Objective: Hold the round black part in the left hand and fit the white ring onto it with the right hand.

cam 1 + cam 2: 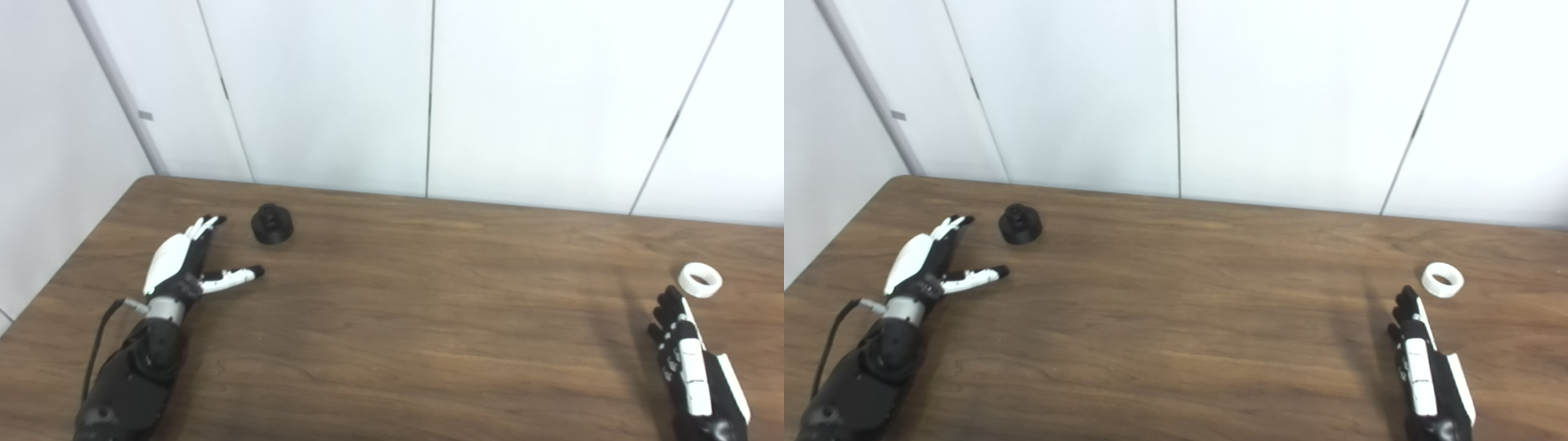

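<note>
The round black part (272,224) stands on the wooden table (429,306) at the far left; it also shows in the right eye view (1020,225). My left hand (184,260) lies flat on the table just left of it, open and empty, thumb pointing right. The white ring (699,280) lies flat on the table at the right, seen too in the right eye view (1442,279). My right hand (689,355) lies just in front of the ring, open and empty, fingertips pointing toward it.
White wall panels (429,92) stand behind the table's far edge. The table's left edge runs close beside my left arm (131,380). A cable (98,343) loops from the left wrist.
</note>
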Available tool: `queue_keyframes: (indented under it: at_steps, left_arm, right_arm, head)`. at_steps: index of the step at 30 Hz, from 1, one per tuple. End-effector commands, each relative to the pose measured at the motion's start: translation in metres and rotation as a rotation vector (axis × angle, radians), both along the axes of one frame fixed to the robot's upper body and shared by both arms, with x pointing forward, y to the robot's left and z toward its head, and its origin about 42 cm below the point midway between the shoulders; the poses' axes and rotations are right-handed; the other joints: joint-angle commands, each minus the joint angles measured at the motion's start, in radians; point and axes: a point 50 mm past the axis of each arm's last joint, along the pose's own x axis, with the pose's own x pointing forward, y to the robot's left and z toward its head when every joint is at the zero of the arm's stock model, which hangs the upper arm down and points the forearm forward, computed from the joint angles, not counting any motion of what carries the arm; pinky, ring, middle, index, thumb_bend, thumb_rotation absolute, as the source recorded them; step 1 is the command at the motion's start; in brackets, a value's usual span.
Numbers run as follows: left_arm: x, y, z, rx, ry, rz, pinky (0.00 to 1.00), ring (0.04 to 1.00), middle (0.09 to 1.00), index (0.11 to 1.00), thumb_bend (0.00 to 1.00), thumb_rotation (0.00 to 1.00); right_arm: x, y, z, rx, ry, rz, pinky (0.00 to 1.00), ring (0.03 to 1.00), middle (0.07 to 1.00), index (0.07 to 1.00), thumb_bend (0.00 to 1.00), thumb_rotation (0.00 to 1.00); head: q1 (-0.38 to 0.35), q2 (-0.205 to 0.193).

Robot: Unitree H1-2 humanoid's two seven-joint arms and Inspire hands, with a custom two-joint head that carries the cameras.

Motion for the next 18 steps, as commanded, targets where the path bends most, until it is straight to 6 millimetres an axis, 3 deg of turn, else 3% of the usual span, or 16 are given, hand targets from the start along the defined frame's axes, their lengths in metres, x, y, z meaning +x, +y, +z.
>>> queue_keyframes:
  at_steps: [1, 9, 18]
  left_arm:
    - [0.010, 0.009, 0.013, -0.003, -0.004, 0.003, 1.00, 1.000, 1.000, 0.915, 0.96, 0.46]
    - [0.029, 0.021, 0.013, -0.073, -0.018, 0.038, 0.95, 0.977, 0.974, 0.876, 0.96, 0.41]
    - [0.045, 0.010, 0.011, -0.055, 0.003, 0.013, 0.94, 0.966, 0.952, 0.851, 0.97, 0.43]
  right_arm:
    - [0.005, -0.004, 0.014, -0.009, -0.060, 0.003, 1.00, 1.000, 1.000, 1.000, 0.35, 1.00]
    - [0.002, -0.003, 0.018, -0.001, -0.070, 0.008, 1.00, 1.000, 1.000, 1.000, 0.34, 1.00]
    - [-0.003, -0.005, 0.025, 0.011, -0.081, 0.013, 1.00, 1.000, 1.000, 1.000, 0.32, 1.00]
  head:
    - [-0.001, -0.001]
    - [0.008, -0.006]
    - [0.022, -0.005]
